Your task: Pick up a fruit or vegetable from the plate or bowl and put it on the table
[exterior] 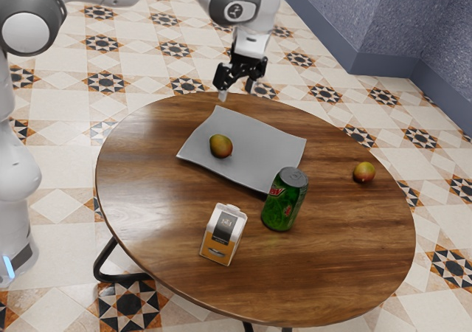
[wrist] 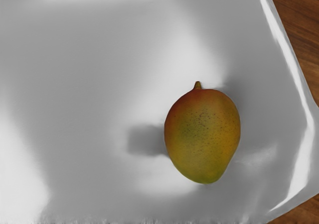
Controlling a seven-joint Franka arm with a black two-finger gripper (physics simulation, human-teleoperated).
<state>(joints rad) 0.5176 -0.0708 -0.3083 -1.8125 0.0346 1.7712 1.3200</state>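
Mango (exterior: 220, 146), on the grey plate (exterior: 267, 146), lies below my tool (exterior: 237, 91), whose fingers stand wide apart and empty. I judge my reach must go mainly down, with some sideways centring.

This is an indoor room set up for eating, home or café, I cannot tell which: a round wooden table (exterior: 151, 199) on a black metal leg frame (exterior: 122, 277) holds a green soda can (exterior: 279, 208) and a carton (exterior: 223, 234). Star-patterned tiles (exterior: 129, 305) cover the floor, and mottled blue-grey walls (exterior: 328, 15) meet it at a plain baseboard (exterior: 383, 64).
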